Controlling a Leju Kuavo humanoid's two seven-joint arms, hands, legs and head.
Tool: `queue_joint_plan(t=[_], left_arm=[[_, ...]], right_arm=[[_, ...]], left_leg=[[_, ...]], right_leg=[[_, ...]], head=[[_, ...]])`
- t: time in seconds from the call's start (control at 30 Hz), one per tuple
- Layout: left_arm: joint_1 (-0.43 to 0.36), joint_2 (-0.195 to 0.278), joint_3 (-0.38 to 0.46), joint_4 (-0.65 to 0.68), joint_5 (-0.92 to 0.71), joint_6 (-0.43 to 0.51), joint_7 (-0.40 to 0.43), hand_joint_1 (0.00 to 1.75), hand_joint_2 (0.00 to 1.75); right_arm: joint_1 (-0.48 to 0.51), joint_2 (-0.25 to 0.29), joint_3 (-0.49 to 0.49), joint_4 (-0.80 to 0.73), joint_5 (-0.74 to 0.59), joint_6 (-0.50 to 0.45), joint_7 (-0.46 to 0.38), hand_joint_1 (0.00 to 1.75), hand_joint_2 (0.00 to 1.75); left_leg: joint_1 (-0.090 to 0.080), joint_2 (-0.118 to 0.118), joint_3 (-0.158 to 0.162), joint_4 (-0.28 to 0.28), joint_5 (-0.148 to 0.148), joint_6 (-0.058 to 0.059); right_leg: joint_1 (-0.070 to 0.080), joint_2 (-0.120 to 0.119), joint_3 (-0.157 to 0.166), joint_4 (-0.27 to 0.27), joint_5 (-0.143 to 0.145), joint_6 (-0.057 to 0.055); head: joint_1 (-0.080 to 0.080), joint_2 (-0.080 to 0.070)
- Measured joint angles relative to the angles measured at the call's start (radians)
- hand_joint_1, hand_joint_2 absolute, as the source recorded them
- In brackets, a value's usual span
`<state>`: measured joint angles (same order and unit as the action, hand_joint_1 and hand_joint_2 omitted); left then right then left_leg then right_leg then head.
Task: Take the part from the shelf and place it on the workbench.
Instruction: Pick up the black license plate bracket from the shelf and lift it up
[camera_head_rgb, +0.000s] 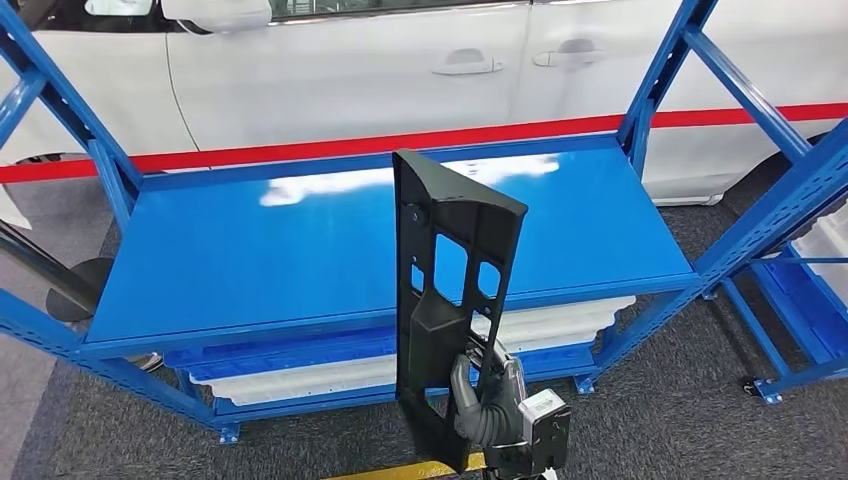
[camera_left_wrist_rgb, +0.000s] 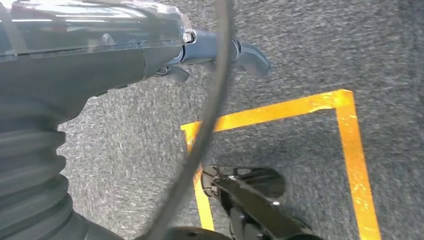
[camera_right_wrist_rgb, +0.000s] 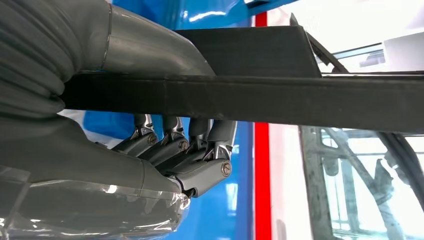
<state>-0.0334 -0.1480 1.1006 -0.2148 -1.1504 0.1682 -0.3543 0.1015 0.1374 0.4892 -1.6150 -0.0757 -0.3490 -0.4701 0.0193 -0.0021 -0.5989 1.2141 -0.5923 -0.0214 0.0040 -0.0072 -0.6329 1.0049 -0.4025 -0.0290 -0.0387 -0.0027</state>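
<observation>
The blue shelf (camera_head_rgb: 300, 250) spans the middle of my head view. In front of it, lower centre, I hold the black part (camera_head_rgb: 450, 290) upright, my right hand (camera_head_rgb: 490, 405) gripping its lower end. My left hand (camera_left_wrist_rgb: 220, 55) hangs over grey carpet (camera_left_wrist_rgb: 310, 55), fingers loosely curled, holding nothing.

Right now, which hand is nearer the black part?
Right. The right hand grips the black part near its lower end, holding it upright in front of the blue shelf. The left hand hangs over the grey carpet, apart from the part.
</observation>
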Motion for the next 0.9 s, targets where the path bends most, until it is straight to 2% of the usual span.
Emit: queue_joint_plan(t=[0.07,0.1,0.2,0.23,0.27,0.3,0.37,0.4,0.43,0.47,0.5,0.53,0.57,0.6,0.63,0.67,0.73,0.77,0.8,0.83,0.9], left_arm=[[-0.005,0.0,0.0,0.0,-0.001,-0.001,0.0,0.0,1.75],[-0.007,0.0,0.0,0.0,-0.003,-0.002,0.0,0.0,1.75],[-0.009,-0.002,0.0,0.0,-0.009,-0.005,-0.002,0.0,1.75],[-0.01,-0.002,-0.001,0.0,-0.011,-0.006,-0.002,0.0,1.75],[-0.011,-0.003,-0.001,0.0,-0.012,-0.007,-0.002,0.0,1.75],[-0.012,-0.003,-0.001,0.0,-0.012,-0.008,-0.002,0.0,1.75],[-0.014,-0.003,-0.002,0.0,-0.013,-0.009,-0.002,0.0,1.75],[-0.014,-0.003,-0.002,0.0,-0.014,-0.01,-0.002,0.0,1.75],[-0.014,-0.002,-0.002,0.0,-0.015,-0.01,-0.001,0.0,1.75],[-0.014,-0.002,-0.003,0.0,-0.016,-0.011,-0.001,0.0,1.75],[-0.014,-0.002,-0.003,0.0,-0.017,-0.011,0.0,0.0,1.75],[-0.014,-0.002,-0.003,0.0,-0.019,-0.011,0.001,0.0,1.75],[-0.014,-0.003,-0.004,0.0,-0.021,-0.011,0.001,0.0,1.75],[-0.014,-0.003,-0.004,0.0,-0.022,-0.011,0.002,0.0,1.75],[-0.015,-0.003,-0.005,0.0,-0.023,-0.011,0.002,0.0,1.75],[-0.015,-0.004,-0.005,0.0,-0.023,-0.012,0.003,0.0,1.75],[-0.015,-0.004,-0.005,0.0,-0.023,-0.014,0.003,0.0,1.75],[-0.015,-0.003,-0.005,0.0,-0.023,-0.016,0.003,0.0,1.75],[-0.014,-0.002,-0.005,0.0,-0.023,-0.017,0.002,0.0,1.75],[-0.013,-0.002,-0.005,0.0,-0.023,-0.018,0.002,0.0,1.75],[-0.013,-0.001,-0.005,0.0,-0.023,-0.02,0.002,0.0,1.75]], right_arm=[[0.006,-0.002,-0.003,-0.008,0.0,0.0,0.001,1.75,1.75],[0.009,-0.002,-0.004,-0.013,0.001,-0.001,0.0,1.75,1.75],[0.018,-0.004,-0.006,-0.029,0.003,-0.007,0.0,1.75,1.75],[0.023,-0.005,-0.008,-0.035,0.003,-0.01,0.0,1.75,1.75],[0.028,-0.006,-0.011,-0.041,0.003,-0.013,0.0,1.75,1.75],[0.032,-0.007,-0.013,-0.047,0.003,-0.014,0.0,1.75,1.75],[0.037,-0.01,-0.018,-0.056,0.003,-0.015,0.0,1.75,1.75],[0.04,-0.011,-0.02,-0.06,0.003,-0.015,0.0,1.75,1.75],[0.044,-0.012,-0.022,-0.064,0.003,-0.016,0.0,1.75,1.75],[0.048,-0.013,-0.024,-0.069,0.003,-0.017,0.0,1.75,1.75],[0.051,-0.014,-0.025,-0.073,0.003,-0.018,0.0,1.75,1.75],[0.053,-0.015,-0.026,-0.078,0.003,-0.019,0.001,1.75,1.75],[0.053,-0.015,-0.027,-0.084,0.003,-0.02,0.001,1.75,1.75],[0.054,-0.015,-0.027,-0.091,0.004,-0.021,0.0,1.75,1.75],[0.055,-0.015,-0.028,-0.097,0.004,-0.021,0.0,1.75,1.75],[0.056,-0.016,-0.029,-0.101,0.004,-0.021,0.0,1.75,1.75],[0.06,-0.017,-0.031,-0.107,0.003,-0.022,-0.004,1.75,1.75],[0.064,-0.018,-0.031,-0.109,0.001,-0.023,-0.009,1.75,1.75],[0.069,-0.018,-0.032,-0.11,-0.003,-0.024,-0.015,1.75,1.75],[0.074,-0.019,-0.032,-0.111,-0.006,-0.025,-0.022,1.75,1.75],[0.083,-0.021,-0.032,-0.111,-0.012,-0.027,-0.03,1.75,1.75]], left_leg=[[-0.002,-0.001,0.085,-0.132,0.031,0.007],[-0.004,-0.003,0.107,-0.17,0.04,0.013],[-0.01,-0.005,0.104,-0.179,0.058,0.036],[-0.01,-0.002,0.099,-0.181,0.068,0.043],[-0.008,0.0,0.091,-0.182,0.079,0.05],[-0.006,0.003,0.08,-0.184,0.09,0.056],[-0.006,0.006,0.055,-0.183,0.11,0.062],[-0.006,0.007,0.042,-0.182,0.12,0.063],[-0.006,0.008,0.029,-0.182,0.13,0.061],[-0.006,0.009,0.015,-0.181,0.14,0.059],[-0.006,0.01,0.002,-0.181,0.15,0.057],[-0.006,0.009,-0.008,-0.181,0.159,0.054],[-0.007,0.009,-0.017,-0.181,0.167,0.05],[-0.007,0.009,-0.022,-0.182,0.175,0.045],[-0.007,0.008,-0.024,-0.184,0.183,0.038],[-0.005,0.008,-0.025,-0.186,0.191,0.031],[-0.002,0.008,-0.026,-0.191,0.203,0.018],[-0.001,0.007,-0.032,-0.183,0.192,0.013],[-0.001,0.006,-0.041,-0.161,0.163,0.011],[-0.001,0.006,-0.055,-0.118,0.115,0.009],[-0.001,0.005,-0.082,0.003,0.016,0.008]], right_leg=[[0.0,0.0,-0.023,0.022,0.007,0.009],[0.0,0.001,-0.03,0.03,0.011,0.014],[0.0,0.002,-0.035,0.031,0.029,0.032],[-0.002,0.003,-0.038,0.034,0.026,0.038],[-0.005,0.005,-0.045,0.047,0.006,0.045],[-0.008,0.006,-0.058,0.079,-0.031,0.051],[-0.013,0.007,-0.091,0.19,-0.132,0.062],[-0.016,0.007,-0.101,0.247,-0.167,0.065],[-0.018,0.007,-0.1,0.283,-0.181,0.068],[-0.019,0.006,-0.08,0.287,-0.173,0.068],[-0.019,0.006,-0.043,0.256,-0.153,0.066],[-0.019,0.007,0.01,0.195,-0.132,0.062],[-0.017,0.007,0.069,0.119,-0.124,0.056],[-0.014,0.008,0.113,0.057,-0.121,0.05],[-0.009,0.009,0.14,0.014,-0.123,0.043],[-0.005,0.009,0.148,-0.005,-0.125,0.037],[-0.003,0.007,0.14,-0.013,-0.108,0.024],[-0.004,0.005,0.134,-0.018,-0.097,0.015],[-0.006,0.003,0.125,-0.024,-0.084,0.007],[-0.007,0.0,0.114,-0.028,-0.071,0.0],[-0.002,-0.001,0.085,-0.027,-0.048,-0.007]], head=[[0.0,0.0],[0.0,0.0],[0.0,0.0],[0.0,0.0],[0.0,0.0],[0.0,0.0],[0.0,0.0],[0.0,0.0],[0.0,0.0],[0.0,0.0],[0.0,0.0],[0.0,0.0],[0.0,0.0],[0.0,0.0],[0.0,0.0],[0.0,0.0],[0.0,0.0],[0.0,0.0],[0.0,0.0],[0.0,0.0],[0.0,0.0]])
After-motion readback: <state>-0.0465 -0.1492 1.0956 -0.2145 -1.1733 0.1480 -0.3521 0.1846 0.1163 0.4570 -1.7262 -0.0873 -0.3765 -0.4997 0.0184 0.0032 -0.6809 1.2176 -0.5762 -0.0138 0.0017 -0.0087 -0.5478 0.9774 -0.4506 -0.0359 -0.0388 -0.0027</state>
